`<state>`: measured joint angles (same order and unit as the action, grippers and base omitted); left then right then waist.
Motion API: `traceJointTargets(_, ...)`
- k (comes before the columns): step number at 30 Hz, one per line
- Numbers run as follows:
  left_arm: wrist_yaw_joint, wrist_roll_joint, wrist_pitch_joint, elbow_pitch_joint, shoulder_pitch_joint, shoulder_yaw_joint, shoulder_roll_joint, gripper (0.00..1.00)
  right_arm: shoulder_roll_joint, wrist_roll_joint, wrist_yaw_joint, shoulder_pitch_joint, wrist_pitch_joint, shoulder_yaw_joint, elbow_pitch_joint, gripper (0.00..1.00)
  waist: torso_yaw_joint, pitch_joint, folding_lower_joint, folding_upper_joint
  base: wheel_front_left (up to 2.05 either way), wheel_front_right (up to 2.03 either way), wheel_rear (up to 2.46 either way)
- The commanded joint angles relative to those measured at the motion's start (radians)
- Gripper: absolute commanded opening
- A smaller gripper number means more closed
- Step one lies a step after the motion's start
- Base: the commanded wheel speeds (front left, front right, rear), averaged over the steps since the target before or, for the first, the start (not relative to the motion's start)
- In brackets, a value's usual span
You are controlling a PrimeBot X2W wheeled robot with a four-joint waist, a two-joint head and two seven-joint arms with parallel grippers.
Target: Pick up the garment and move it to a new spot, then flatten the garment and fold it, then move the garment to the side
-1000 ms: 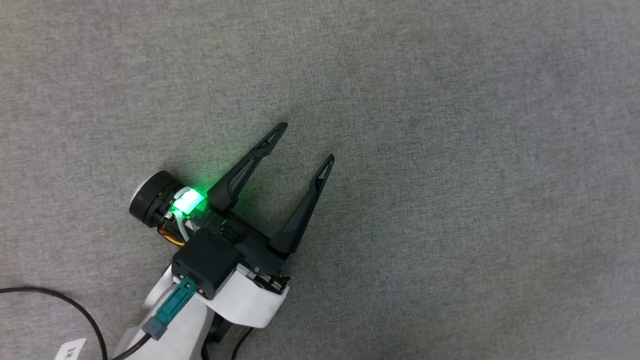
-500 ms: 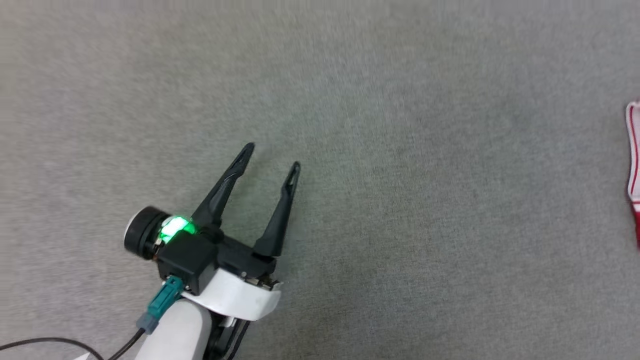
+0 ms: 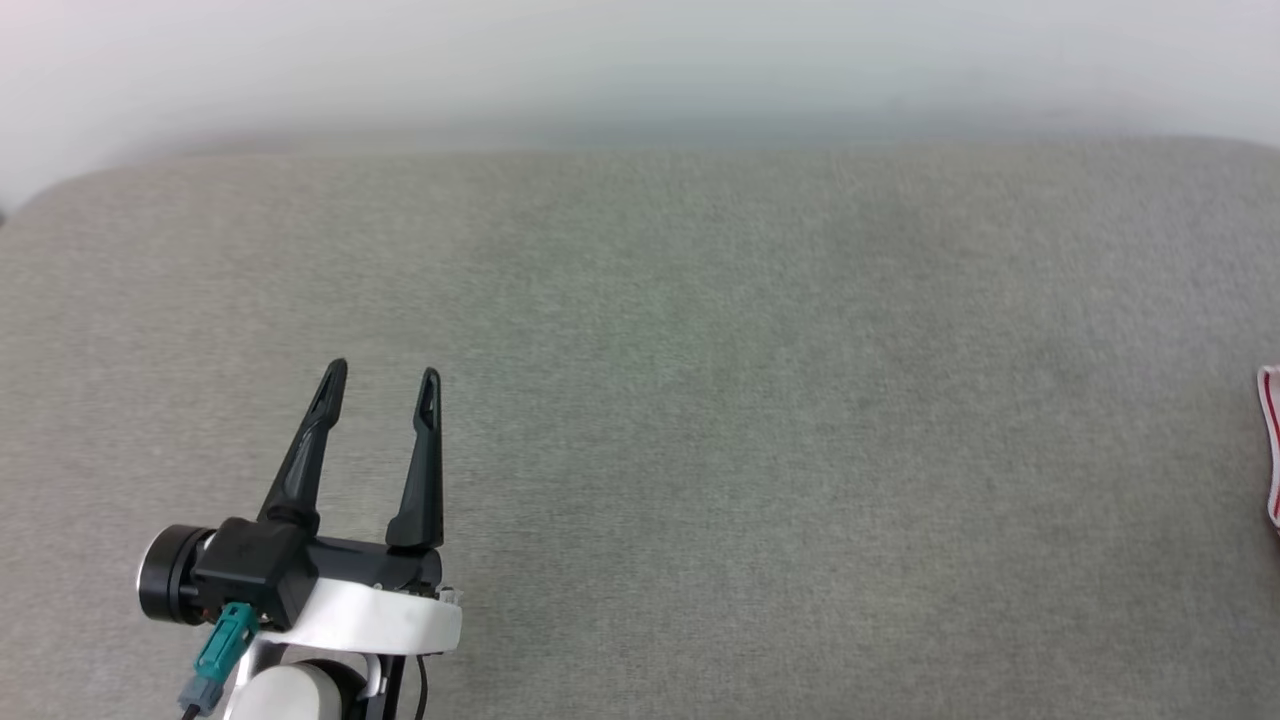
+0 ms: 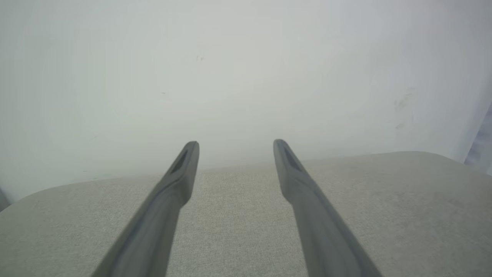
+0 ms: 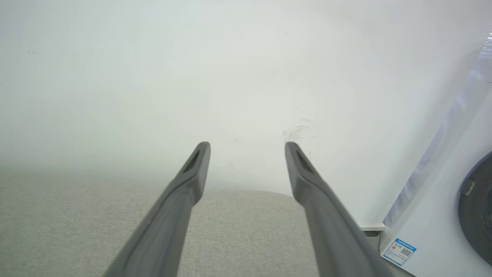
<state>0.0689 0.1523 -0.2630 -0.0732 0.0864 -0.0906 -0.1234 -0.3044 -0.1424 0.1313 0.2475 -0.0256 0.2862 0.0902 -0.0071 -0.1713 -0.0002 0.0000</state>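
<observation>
A sliver of the garment (image 3: 1271, 440), white with red stripes, pokes in at the right edge of the head view, lying on the grey fabric surface (image 3: 700, 400). My left gripper (image 3: 382, 378) stands open at the lower left of that view, far from the garment, fingers pointing up and nothing between them. The left wrist view has the same gripper (image 4: 235, 144) open over the surface, facing a white wall. In the right wrist view my right gripper (image 5: 246, 146) is open and empty, above the surface's far right end.
A white wall (image 3: 640, 60) runs behind the grey surface. A white appliance (image 5: 442, 215) with a dark round door and a blue label stands beyond the surface's right end, in the right wrist view.
The head camera has tilted up, bringing the wall and the surface's back edge into view. My left gripper has straightened from a rightward slant and sits lower left. The garment's edge appeared at the right.
</observation>
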Motion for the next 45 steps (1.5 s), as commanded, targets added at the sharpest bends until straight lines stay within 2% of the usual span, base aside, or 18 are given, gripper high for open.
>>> traceJointTargets(1,0.001,-0.007,-0.002,0.002,-0.014,0.007,0.004,1.0,0.032,-0.016,-0.001,-0.037,0.019,-0.007,0.021,1.0,0.037,0.043,0.0002,0.0,0.0,0.0,0.0)
traceJointTargets(6,0.012,-0.008,-0.002,0.018,-0.047,0.018,0.018,1.0,0.123,-0.043,-0.001,-0.156,0.078,-0.057,0.076,1.0,0.056,0.079,0.0002,0.0,0.0,0.0,0.0)
traceJointTargets(12,0.026,-0.016,-0.002,0.058,-0.078,0.014,0.032,1.0,0.204,-0.062,-0.001,-0.265,0.123,-0.082,0.077,1.0,0.071,0.103,0.0002,0.0,0.0,0.0,0.0)
traceJointTargets(16,0.035,-0.02,-0.002,0.087,-0.089,0.009,0.038,1.0,0.199,-0.083,-0.001,-0.301,0.171,-0.103,0.011,1.0,0.076,0.112,0.0002,0.0,0.0,0.0,0.0)
traceJointTargets(18,0.038,-0.003,-0.002,0.101,-0.095,0.011,0.045,1.0,0.184,-0.056,-0.001,-0.319,0.201,-0.134,-0.011,1.0,0.081,0.116,0.0002,0.0,0.0,0.0,0.0)
traceJointTargets(23,0.048,0.011,-0.002,0.117,-0.097,0.018,0.055,1.0,0.204,-0.041,-0.001,-0.347,0.247,-0.148,-0.055,1.0,0.086,0.124,0.0002,0.0,0.0,0.0,0.0)
traceJointTargets(39,0.06,-0.024,-0.002,0.141,-0.113,0.017,0.061,1.0,0.231,-0.034,-0.001,-0.326,0.274,-0.15,-0.095,1.0,0.077,0.129,0.0002,0.0,0.0,0.0,0.0)
traceJointTargets(44,0.06,0.005,-0.002,0.147,-0.118,0.034,0.065,1.0,0.232,-0.031,-0.001,-0.32,0.279,-0.154,-0.1,1.0,0.072,0.126,0.0002,0.0,0.0,0.0,0.0)
traceJointTargets(45,0.059,0.002,0.0,0.149,-0.11,0.03,0.067,0.0,0.227,-0.036,0.0,-0.331,0.273,-0.154,-0.101,0.0,0.072,0.126,0.0002,0.0,0.0,0.0,0.0)
